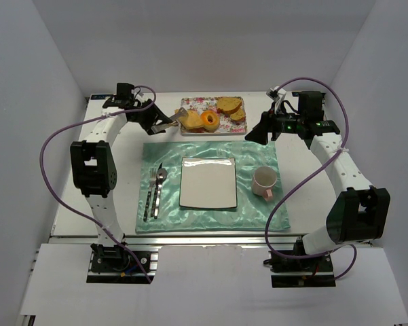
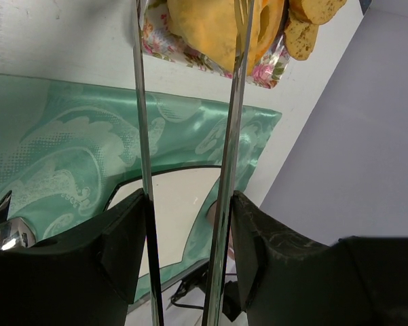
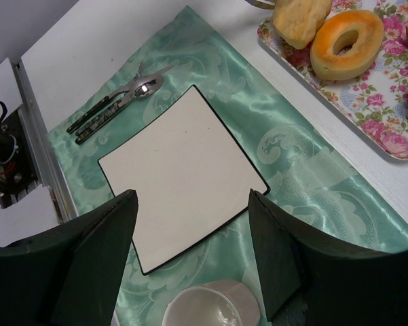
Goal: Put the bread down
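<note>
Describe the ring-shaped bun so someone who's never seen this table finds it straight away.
Find the floral tray just beyond the green placemat's far edge. The ring-shaped bun lies on it, between a pale bread chunk and brown toast slices. It alone is a glossy orange ring with a hole.

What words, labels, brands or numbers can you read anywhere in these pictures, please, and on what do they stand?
None can be read.
The floral tray, white plate, pink cup and green placemat carry patterns or plain surfaces only, with no lettering.
</note>
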